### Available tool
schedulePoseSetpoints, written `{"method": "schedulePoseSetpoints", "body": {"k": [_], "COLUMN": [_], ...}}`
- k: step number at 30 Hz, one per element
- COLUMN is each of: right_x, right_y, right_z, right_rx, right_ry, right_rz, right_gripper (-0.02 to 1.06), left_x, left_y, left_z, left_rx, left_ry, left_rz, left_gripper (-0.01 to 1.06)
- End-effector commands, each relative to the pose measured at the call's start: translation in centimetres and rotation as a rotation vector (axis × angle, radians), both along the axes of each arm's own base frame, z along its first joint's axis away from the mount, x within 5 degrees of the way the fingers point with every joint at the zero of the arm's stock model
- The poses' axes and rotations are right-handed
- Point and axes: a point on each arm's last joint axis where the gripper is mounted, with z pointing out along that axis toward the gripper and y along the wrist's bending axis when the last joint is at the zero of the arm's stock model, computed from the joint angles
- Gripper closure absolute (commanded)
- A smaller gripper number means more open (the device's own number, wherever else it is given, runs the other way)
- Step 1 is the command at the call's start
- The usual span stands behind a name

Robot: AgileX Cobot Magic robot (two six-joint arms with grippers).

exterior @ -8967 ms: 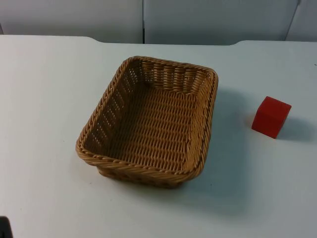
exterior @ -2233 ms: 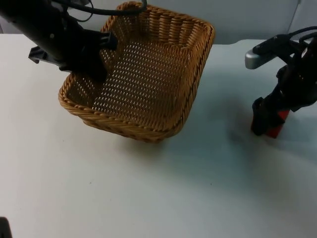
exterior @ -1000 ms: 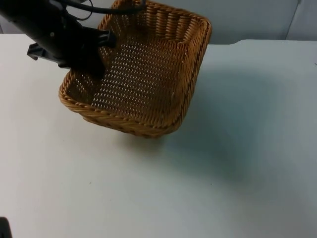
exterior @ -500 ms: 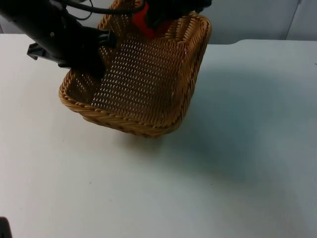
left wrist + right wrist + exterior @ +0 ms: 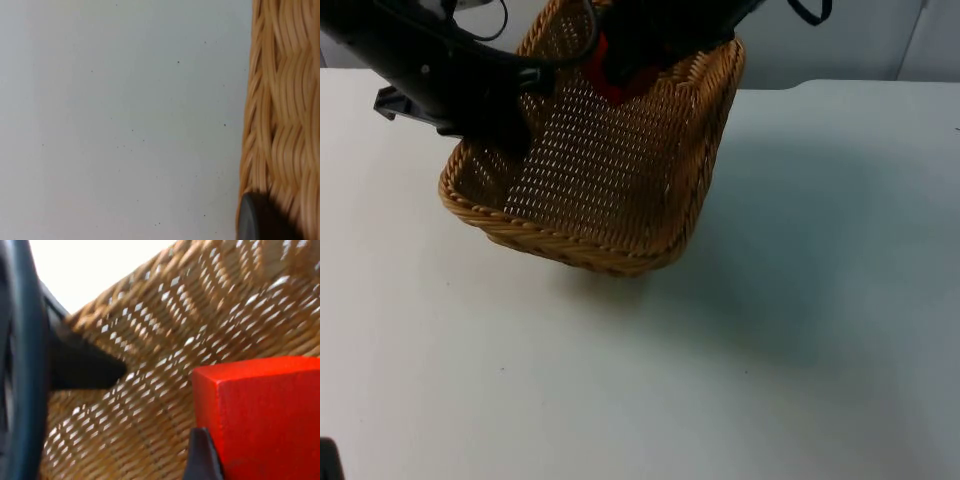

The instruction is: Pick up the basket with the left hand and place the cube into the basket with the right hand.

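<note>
My top view looks down and forward from a fixed point onto the table (image 5: pixel 770 350). My left wrist view faces the table very close beside the basket (image 5: pixel 285 100) wall. My right wrist view sits close above the cube (image 5: pixel 265 415). All three share the basket.

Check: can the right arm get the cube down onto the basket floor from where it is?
Probably yes. The right gripper holds the red cube above the open basket, which the left gripper holds by its rim off the table; nothing lies between.
</note>
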Motion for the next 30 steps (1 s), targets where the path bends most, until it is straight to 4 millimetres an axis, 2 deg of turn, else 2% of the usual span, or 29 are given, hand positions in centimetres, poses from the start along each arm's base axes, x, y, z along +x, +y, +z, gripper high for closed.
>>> {"method": "schedulePoseSetpoints", "body": {"k": [1,2,4,6,7,8,9,10,11,12,14,16,17,18,21,22,25,26,28,30], "right_x": [-0.3,-0.3,-0.3,-0.2,-0.2,0.0,0.3,0.7,1.1,1.1,1.8,2.1,2.1,2.1,2.2,2.2,2.2,2.2,2.1,1.9], "right_y": [0.4,0.4,0.2,-0.2,-0.2,-0.7,-1.3,-2.0,-2.8,-2.8,-4.3,-6.4,-6.4,-7.3,-10.0,-10.0,-12.7,-12.7,-14.9,-16.4], "right_z": [-0.9,-0.9,-0.9,0.3,0.3,1.3,2.4,3.5,5.0,5.0,7.8,10.2,10.2,10.9,10.8,10.8,11.1,11.1,12.4,13.5], "right_rx": [-0.030,-0.030,-0.055,-0.081,-0.081,-0.093,-0.098,-0.100,-0.090,-0.090,-0.070,-0.062,-0.062,-0.066,-0.125,-0.125,-0.243,-0.243,-0.281,-0.260], "right_ry": [0.035,0.035,0.024,-0.032,-0.032,-0.070,-0.099,-0.119,-0.137,-0.137,-0.178,-0.209,-0.209,-0.211,-0.139,-0.139,-0.130,-0.130,-0.163,-0.181], "right_rz": [0.039,0.039,0.058,0.055,0.055,0.051,0.039,0.011,-0.037,-0.037,-0.129,-0.229,-0.229,-0.266,-0.408,-0.408,-0.510,-0.510,-0.559,-0.600], "right_gripper": [0.45,0.45,0.22,0.09,0.09,0.08,0.13,0.25,0.47,0.47,1.00,1.03,1.03,1.05,1.05,1.05,1.05,1.05,1.05,1.05], "left_x": [0.2,0.2,0.2,0.2,0.2,0.2,0.2,0.2,0.3,0.3,0.3,0.3,0.3,0.3,0.3,0.3,0.3,0.3,0.3,0.3], "left_y": [-0.2,-0.2,-0.2,-0.2,-0.2,-0.2,-0.2,-0.2,-0.2,-0.2,-0.2,-0.2,-0.2,-0.2,-0.2,-0.2,-0.2,-0.2,-0.2,-0.2], "left_z": [1.0,1.0,1.0,1.0,1.0,1.0,1.0,1.0,1.0,1.0,1.0,1.0,1.0,1.0,1.0,1.0,1.0,1.0,1.0,1.0], "left_rx": [-0.024,-0.024,-0.024,-0.023,-0.023,-0.023,-0.023,-0.023,-0.023,-0.023,-0.023,-0.023,-0.023,-0.023,-0.023,-0.023,-0.022,-0.022,-0.022,-0.022], "left_ry": [-0.030,-0.030,-0.030,-0.031,-0.031,-0.031,-0.031,-0.031,-0.033,-0.033,-0.033,-0.033,-0.033,-0.033,-0.033,-0.033,-0.034,-0.034,-0.034,-0.034], "left_rz": [0.021,0.021,0.021,0.022,0.022,0.022,0.022,0.022,0.023,0.023,0.023,0.023,0.023,0.023,0.023,0.023,0.024,0.024,0.024,0.024], "left_gripper": [1.05,1.05,1.05,1.05,1.05,1.05,1.05,1.05,1.05,1.05,1.05,1.05,1.05,1.05,1.05,1.05,1.05,1.05,1.05,1.05]}}
